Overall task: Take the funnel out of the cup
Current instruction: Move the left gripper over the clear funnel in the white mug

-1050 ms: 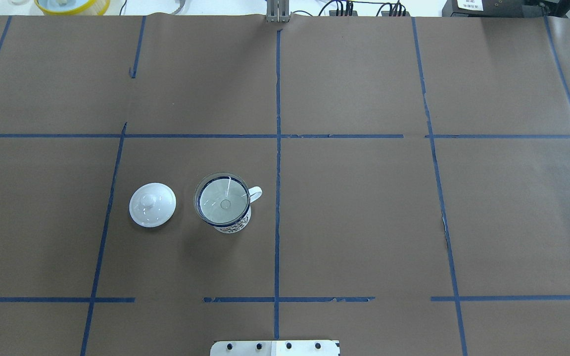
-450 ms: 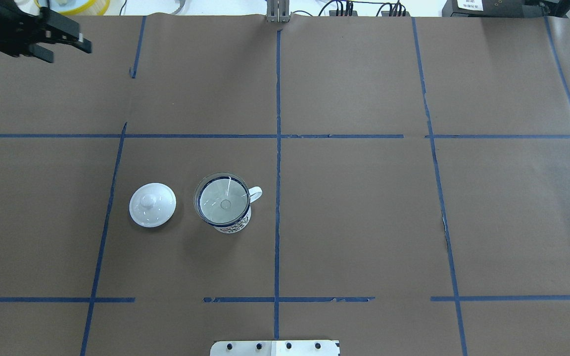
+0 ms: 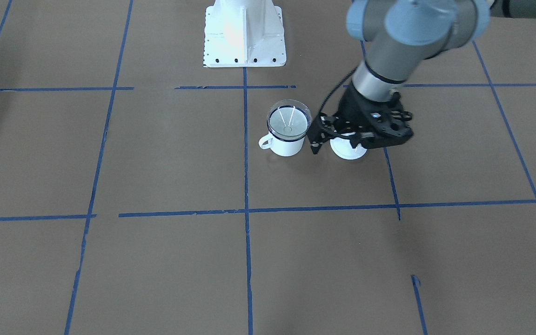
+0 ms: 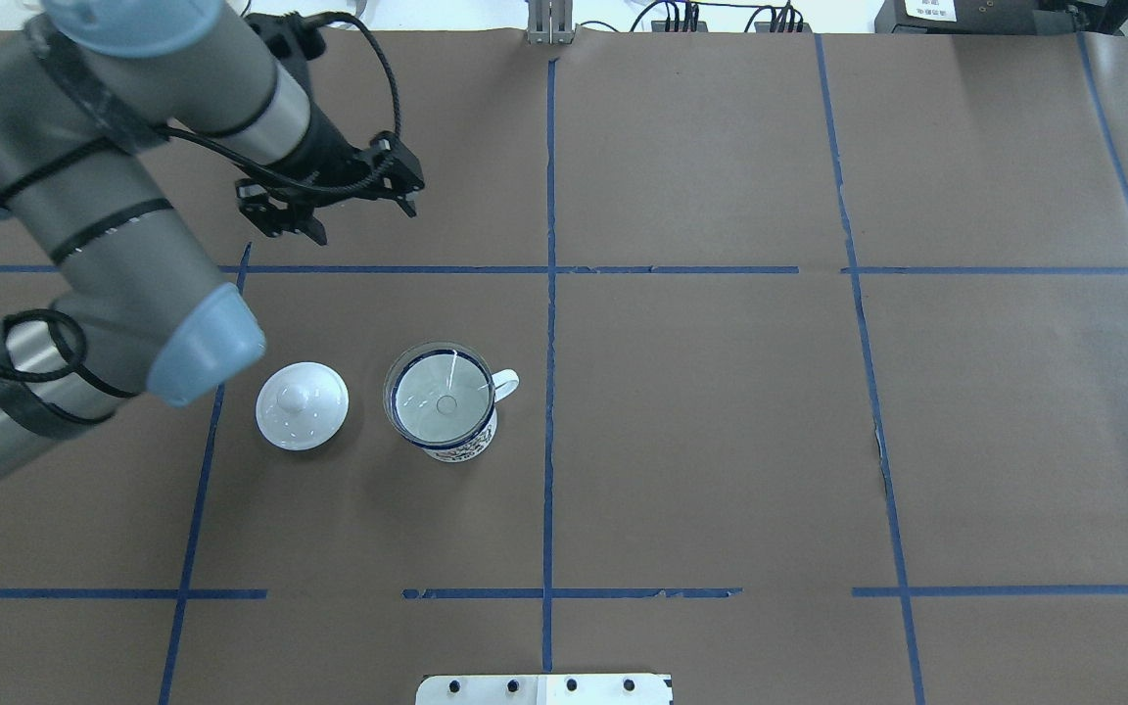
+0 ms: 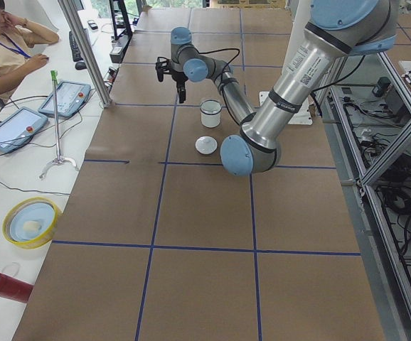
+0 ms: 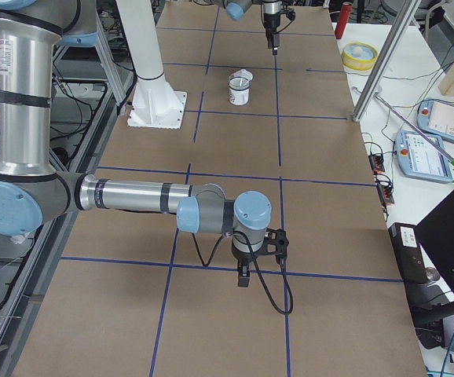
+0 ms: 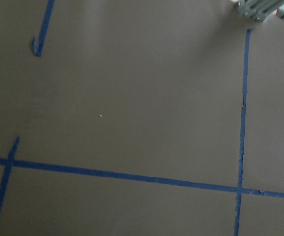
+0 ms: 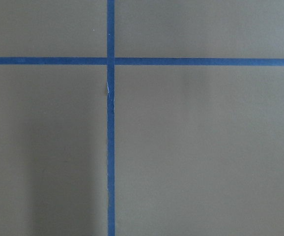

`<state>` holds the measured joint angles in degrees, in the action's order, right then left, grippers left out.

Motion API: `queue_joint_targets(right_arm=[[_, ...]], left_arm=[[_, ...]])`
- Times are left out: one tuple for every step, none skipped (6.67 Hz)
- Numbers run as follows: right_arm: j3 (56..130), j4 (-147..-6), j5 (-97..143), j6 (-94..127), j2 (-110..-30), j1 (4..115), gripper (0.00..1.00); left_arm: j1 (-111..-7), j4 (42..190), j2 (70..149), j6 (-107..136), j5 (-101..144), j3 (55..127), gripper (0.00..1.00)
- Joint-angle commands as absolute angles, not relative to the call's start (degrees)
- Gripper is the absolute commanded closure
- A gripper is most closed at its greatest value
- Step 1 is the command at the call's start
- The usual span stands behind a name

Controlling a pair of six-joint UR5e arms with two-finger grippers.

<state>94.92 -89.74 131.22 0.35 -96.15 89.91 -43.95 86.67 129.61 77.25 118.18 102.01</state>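
Note:
The cup (image 4: 448, 431), a white enamel mug with a dark blue rim, stands left of the table's middle line, and also shows in the front view (image 3: 286, 144). The clear funnel (image 4: 439, 394) sits in its mouth, also visible from the front (image 3: 289, 122). My left gripper (image 4: 358, 211) is open and empty. It hangs above the table, beyond the cup and to its left, apart from it (image 3: 351, 139). My right gripper (image 6: 243, 271) shows only in the right side view, well above bare table far from the cup. It is open.
A white domed lid with a knob (image 4: 302, 405) lies left of the cup. The left arm's elbow (image 4: 202, 343) hangs over the table's left part. The robot's base plate (image 4: 544, 688) is at the near edge. An operator (image 5: 6, 42) sits beside tablets.
My left arm has swept in from the far left corner toward the middle; its open gripper now hangs beyond the lid and cup. Cup, funnel and lid have not moved.

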Motion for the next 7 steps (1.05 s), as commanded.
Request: queue_joint_targets(right_arm=[[94.9, -89.7, 131.2, 0.4, -96.2, 89.9, 0.00], [94.9, -89.7, 131.2, 0.4, -96.2, 89.9, 0.00], [94.9, -89.7, 131.2, 0.4, -96.2, 89.9, 0.00], [94.9, -89.7, 131.2, 0.4, -96.2, 89.9, 0.00], [94.9, -89.7, 131.2, 0.4, -96.2, 89.9, 0.00], [94.9, -89.7, 131.2, 0.4, -96.2, 89.9, 0.00], [94.9, -89.7, 131.2, 0.4, -96.2, 89.9, 0.00]], left_arm=[[-35.8, 83.5, 135.2, 86.5, 112.8, 97.8, 0.00], [-34.5, 83.5, 137.2, 86.9, 111.8, 94.6, 0.00], [-33.7, 83.6, 137.5, 86.9, 111.7, 93.2, 0.00], [-32.0, 83.6, 137.4, 86.9, 110.6, 92.8, 0.00], [-31.5, 83.6, 137.3, 86.7, 110.6, 92.8, 0.01], [-31.4, 83.6, 137.3, 86.7, 110.6, 93.0, 0.07], [-31.4, 83.6, 137.3, 86.7, 110.6, 93.1, 0.10]])
